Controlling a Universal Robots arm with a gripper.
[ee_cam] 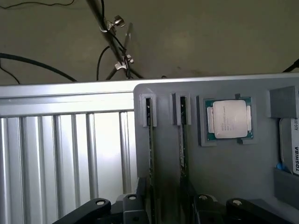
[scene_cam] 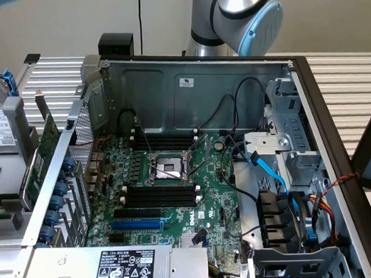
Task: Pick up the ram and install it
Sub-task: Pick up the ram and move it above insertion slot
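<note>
1. The pincer [ee_cam: 168,211] hangs wide open and empty above the gray holder tray [ee_cam: 166,154].
2. The ram [ee_cam: 150,140] stands on edge in a narrow tray slot, with a second stick [ee_cam: 182,140] just beside it. Stored this way, both flat faces seem free for gripping.
3. Which stick the pincer targets, I cannot tell.
4. On the motherboard [scene_cam: 213,197], the black memory slots [scene_cam: 160,197] face upward, unfilled.

green motherboard [scene_cam: 190,171] with black memory slots [scene_cam: 162,195] and a blue expansion slot [scene_cam: 136,225], light-blue cable [scene_cam: 267,169] at the exterior view's right, grey tray [ee_cam: 166,158] holding dark-green ram [ee_cam: 150,140] and a silver-topped, green-edged processor [ee_cam: 227,119].
</note>
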